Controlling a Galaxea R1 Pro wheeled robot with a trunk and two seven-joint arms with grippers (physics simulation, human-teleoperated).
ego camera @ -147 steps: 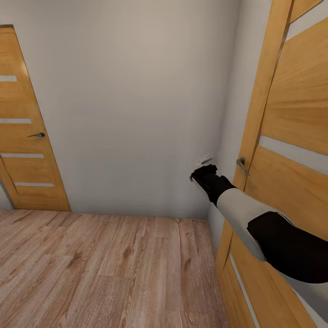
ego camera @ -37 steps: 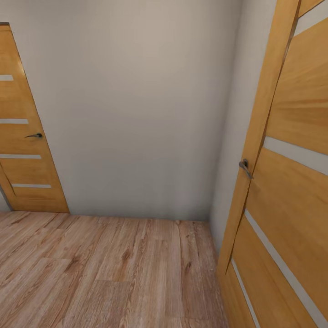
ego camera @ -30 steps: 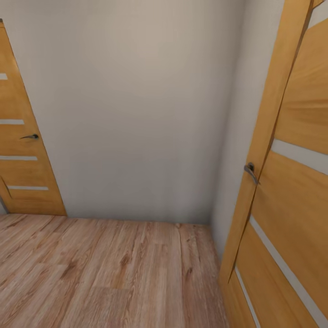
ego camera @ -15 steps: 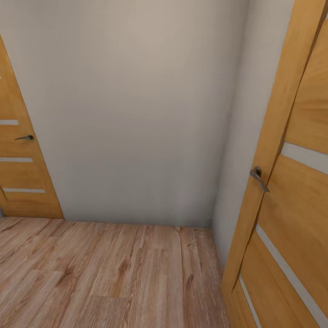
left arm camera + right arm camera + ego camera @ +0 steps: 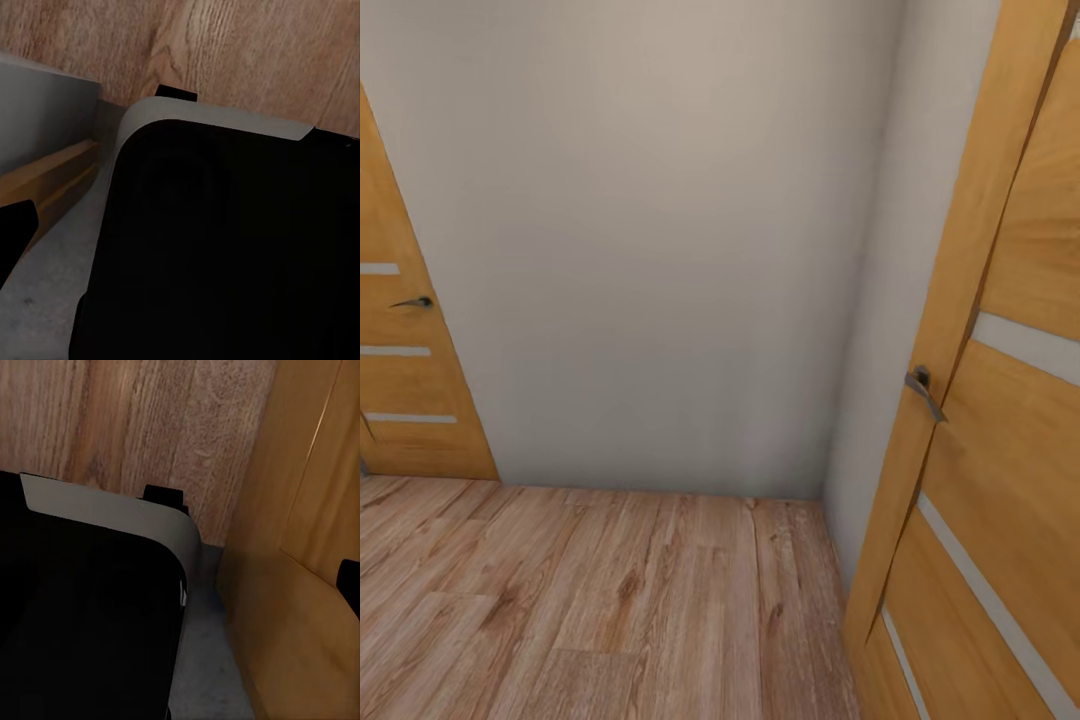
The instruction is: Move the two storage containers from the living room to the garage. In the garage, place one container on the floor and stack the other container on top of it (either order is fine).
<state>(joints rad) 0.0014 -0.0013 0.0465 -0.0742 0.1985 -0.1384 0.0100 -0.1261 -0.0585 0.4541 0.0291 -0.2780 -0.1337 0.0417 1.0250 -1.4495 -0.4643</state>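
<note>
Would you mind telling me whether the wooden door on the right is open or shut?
Open: the right door swings out from the wall at an angle, its handle near the leading edge.

The head camera is looking forward and down into a corner, taking in a plain wall (image 5: 660,240), a wood-plank floor (image 5: 590,600) and a wooden door (image 5: 1000,420) close at the right. Both wrist cameras are pointing down, close over the robot's dark base (image 5: 225,255), sharing that plank floor; the right one is also catching the door.
</note>
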